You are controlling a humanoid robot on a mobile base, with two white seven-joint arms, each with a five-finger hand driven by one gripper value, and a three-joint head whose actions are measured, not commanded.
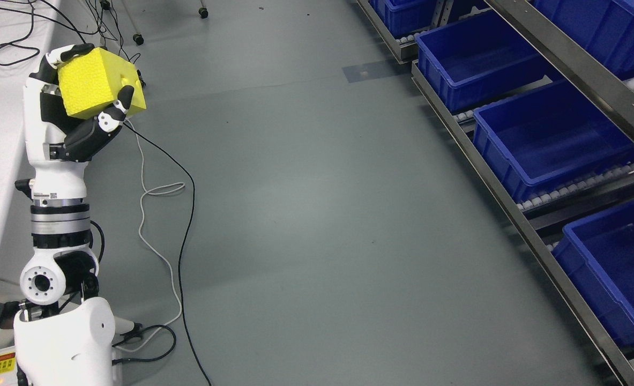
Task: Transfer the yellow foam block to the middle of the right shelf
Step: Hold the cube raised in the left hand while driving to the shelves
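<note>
Yellow foam block within left fingers

Black cable and white cable trail across grey floor; white bench at left edge.
</note>
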